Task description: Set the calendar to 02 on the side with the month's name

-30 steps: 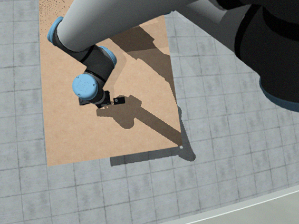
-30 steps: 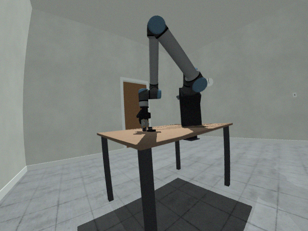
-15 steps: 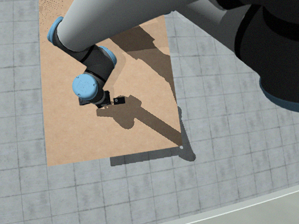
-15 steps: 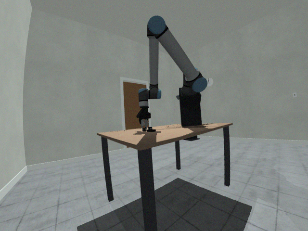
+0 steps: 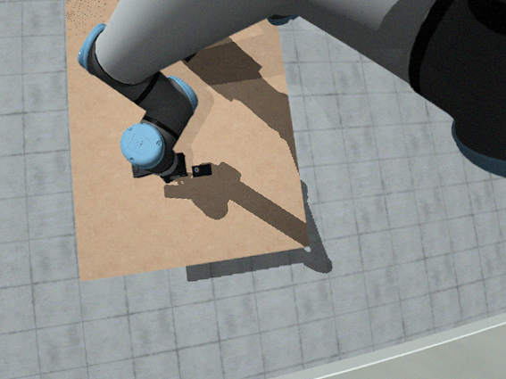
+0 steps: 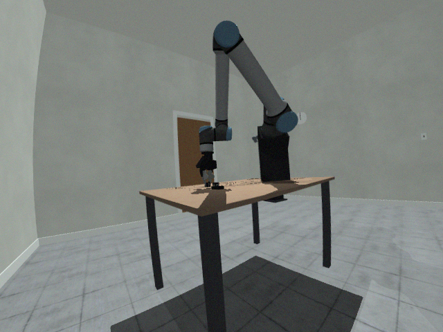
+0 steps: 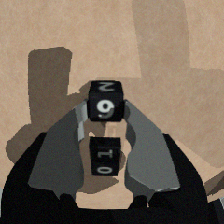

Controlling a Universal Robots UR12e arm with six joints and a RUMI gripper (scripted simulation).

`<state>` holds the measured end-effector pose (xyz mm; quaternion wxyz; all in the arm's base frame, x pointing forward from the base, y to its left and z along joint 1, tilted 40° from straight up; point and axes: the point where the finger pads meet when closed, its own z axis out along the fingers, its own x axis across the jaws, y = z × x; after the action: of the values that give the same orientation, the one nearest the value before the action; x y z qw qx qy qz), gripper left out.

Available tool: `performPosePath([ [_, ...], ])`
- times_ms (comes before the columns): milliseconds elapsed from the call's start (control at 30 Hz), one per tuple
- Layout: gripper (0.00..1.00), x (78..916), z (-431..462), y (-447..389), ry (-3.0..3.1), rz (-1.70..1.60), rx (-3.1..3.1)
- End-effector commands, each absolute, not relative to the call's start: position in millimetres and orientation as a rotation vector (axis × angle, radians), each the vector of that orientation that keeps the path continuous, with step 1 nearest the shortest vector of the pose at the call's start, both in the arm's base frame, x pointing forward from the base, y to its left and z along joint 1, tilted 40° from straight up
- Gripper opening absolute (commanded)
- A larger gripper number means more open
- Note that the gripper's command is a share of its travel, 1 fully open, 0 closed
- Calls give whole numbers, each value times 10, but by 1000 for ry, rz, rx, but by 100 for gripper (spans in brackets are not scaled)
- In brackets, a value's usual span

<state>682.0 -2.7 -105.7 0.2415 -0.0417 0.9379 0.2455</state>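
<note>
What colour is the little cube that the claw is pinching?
Black, with pale digits; the cube shows best in the wrist view, between the gripper fingers.
</note>
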Motion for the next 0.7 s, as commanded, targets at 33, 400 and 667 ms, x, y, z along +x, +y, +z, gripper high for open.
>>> performPosePath([
  [33, 10, 6720, -873, -145, 2565, 671, -114],
  [400, 10, 6497, -481, -392, 2565, 671, -114],
  [667, 10, 6429, -360, -468, 2565, 671, -114],
])
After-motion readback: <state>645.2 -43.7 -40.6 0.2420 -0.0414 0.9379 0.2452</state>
